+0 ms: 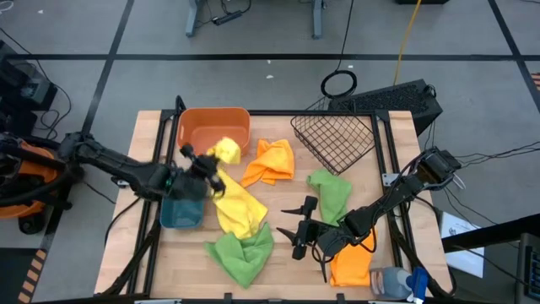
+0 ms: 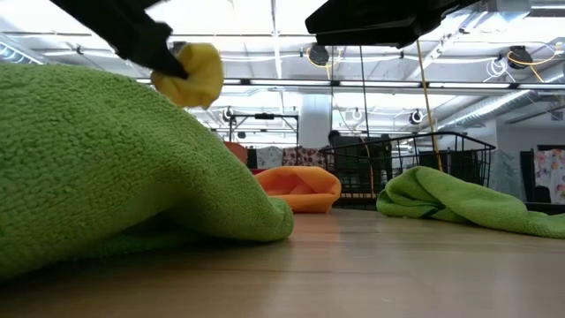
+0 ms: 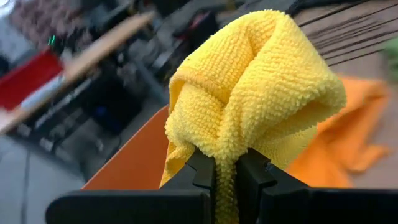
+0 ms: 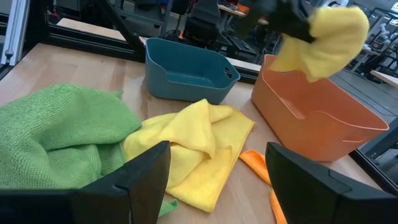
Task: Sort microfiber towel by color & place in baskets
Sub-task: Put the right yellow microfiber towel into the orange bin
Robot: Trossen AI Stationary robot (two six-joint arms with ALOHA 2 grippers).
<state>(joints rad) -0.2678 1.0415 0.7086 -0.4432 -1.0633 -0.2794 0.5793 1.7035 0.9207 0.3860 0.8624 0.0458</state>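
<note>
Clamping yellow towel (image 3: 249, 93), left gripper (image 1: 202, 159) above orange tub (image 1: 213, 129); right gripper (image 1: 294, 228) apart.

The high view looks straight down on the whole surface (image 1: 278, 215), taking in both arms and the grey floor around it. The low view sits at surface height, so close behind a green towel (image 2: 115, 168) that the cloth fills its left half, and faces level across the wood into the room. The left wrist view looks forward from just behind a yellow towel (image 3: 255, 87), which fills the middle of it. The right wrist view looks low across the surface toward the orange tub (image 4: 320, 115) and teal tub (image 4: 186, 78), which the high view also shows.
</note>
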